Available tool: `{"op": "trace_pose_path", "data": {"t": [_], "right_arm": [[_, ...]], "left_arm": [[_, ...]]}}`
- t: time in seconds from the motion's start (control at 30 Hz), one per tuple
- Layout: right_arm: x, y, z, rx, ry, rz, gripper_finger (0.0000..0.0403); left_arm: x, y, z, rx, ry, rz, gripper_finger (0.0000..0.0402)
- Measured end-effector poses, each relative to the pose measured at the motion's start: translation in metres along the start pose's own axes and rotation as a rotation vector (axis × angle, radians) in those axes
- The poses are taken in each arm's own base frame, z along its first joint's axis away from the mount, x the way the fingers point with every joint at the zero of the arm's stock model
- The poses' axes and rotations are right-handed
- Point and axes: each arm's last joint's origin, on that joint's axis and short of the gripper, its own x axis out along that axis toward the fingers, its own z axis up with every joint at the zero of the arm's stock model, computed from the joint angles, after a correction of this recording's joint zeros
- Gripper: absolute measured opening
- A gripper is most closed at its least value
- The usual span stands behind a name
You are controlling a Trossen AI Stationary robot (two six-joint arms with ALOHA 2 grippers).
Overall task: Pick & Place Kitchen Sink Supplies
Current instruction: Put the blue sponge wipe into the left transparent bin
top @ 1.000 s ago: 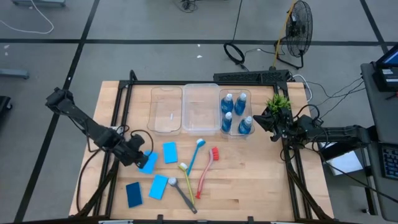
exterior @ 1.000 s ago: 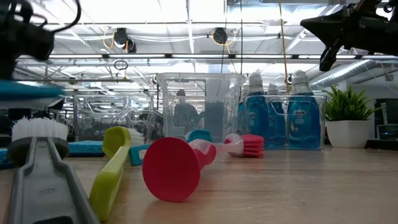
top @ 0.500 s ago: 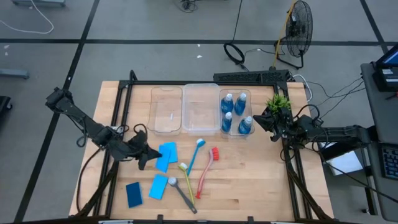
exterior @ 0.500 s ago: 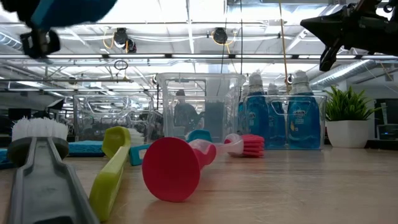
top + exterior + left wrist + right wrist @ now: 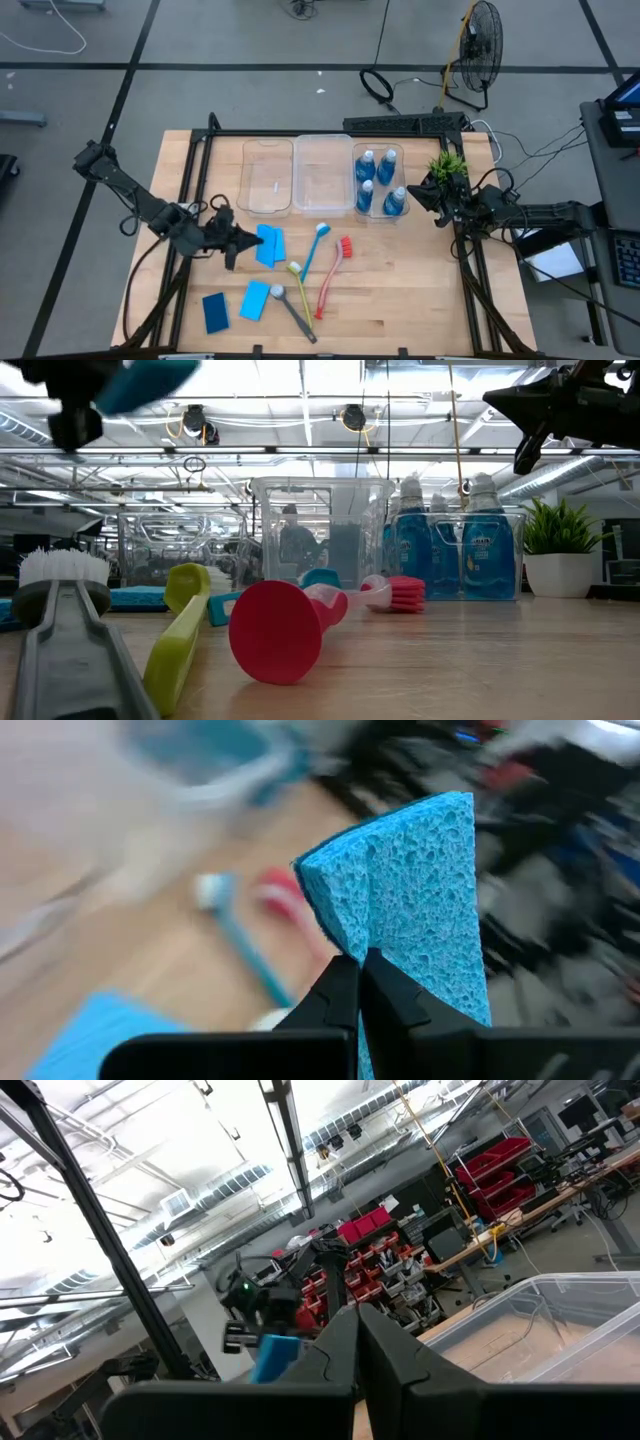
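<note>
My left gripper (image 5: 246, 241) hangs over the table's left half, shut on a blue sponge (image 5: 410, 890), which shows high up in the low view (image 5: 150, 378). Right under it another sponge (image 5: 276, 246) lies flat, and two more (image 5: 255, 300) (image 5: 215, 312) lie nearer the front edge. Blue (image 5: 316, 248), red (image 5: 333, 275), yellow-green (image 5: 300, 285) and grey (image 5: 292, 312) brushes lie mid-table. Several bottles of blue liquid (image 5: 377, 182) stand in a clear bin. My right gripper (image 5: 432, 196) waits shut, raised at the right beside the plant. My left gripper pinches the sponge between its two fingers (image 5: 345, 990) at one end (image 5: 400, 975). The fingers reach out almost level from the table's left side, tipped slightly down. The sponge sticks out beyond the fingertips, tilted on edge and lifted clear of the table.
Two more clear bins (image 5: 268, 178) (image 5: 322, 175) stand at the back, left of the bottles' bin. A small green potted plant (image 5: 448, 163) stands at the back right. Bare wood lies at the front right (image 5: 420, 300).
My left gripper has risen and swung from pointing down to almost level, aimed at the table's right, rolling as it turned. The sponge in it went from lying flat and low to high and tipped on edge, now over the resting sponge.
</note>
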Motion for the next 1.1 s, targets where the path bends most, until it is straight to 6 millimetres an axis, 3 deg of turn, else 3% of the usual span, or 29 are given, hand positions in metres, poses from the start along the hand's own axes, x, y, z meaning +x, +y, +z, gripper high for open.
{"op": "trace_pose_path", "data": {"t": [0.2,0.47,0.7,0.93,1.1], "right_arm": [[0.0,0.0,0.0,0.0,-0.001,0.0,0.0],[0.0,0.0,0.0,0.025,0.0,0.0,0.0],[0.0,0.0,0.0,0.024,-0.001,0.0,0.0],[0.0,0.0,0.0,0.023,0.0,0.0,0.0],[0.0,0.0,0.0,0.024,-0.001,-0.001,0.0]], "left_arm": [[0.006,0.018,0.01,-0.123,-0.077,0.216,0.0001],[0.0,0.019,0.071,-0.005,-0.089,0.494,0.0001],[-0.008,0.032,0.118,-0.013,-0.131,0.677,0.0001],[0.004,0.057,0.143,-0.043,-0.113,0.771,0.0001],[0.024,0.084,0.156,-0.063,-0.049,0.836,0.0001]]}}
